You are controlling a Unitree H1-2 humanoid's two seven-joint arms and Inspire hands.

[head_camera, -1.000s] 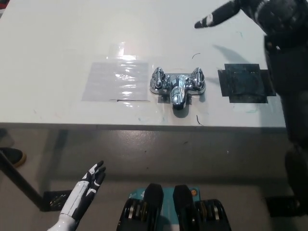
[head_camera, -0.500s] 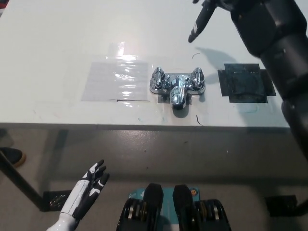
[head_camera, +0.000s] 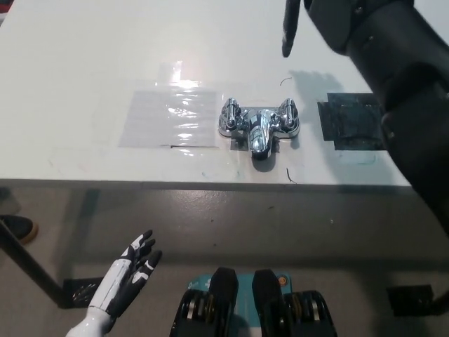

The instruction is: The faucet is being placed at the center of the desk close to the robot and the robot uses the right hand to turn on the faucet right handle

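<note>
A chrome faucet stands near the front edge of the white desk, spout toward me. Its right handle and left handle sit on either side of the spout. My black right hand hangs at the top of the picture, beyond the right handle and apart from it, with a finger stretched downward and nothing in it. Most of that hand is cut off by the picture's top edge. My white left hand rests open below the desk's front edge at the lower left.
A clear shiny tape patch lies left of the faucet. A dark square patch lies to its right, partly under my black forearm. A dark shoe shows on the floor at far left.
My right arm has swung in over the desk from the right; the hand turned from pointing left to pointing down behind the right handle. The left hand barely shifted.
</note>
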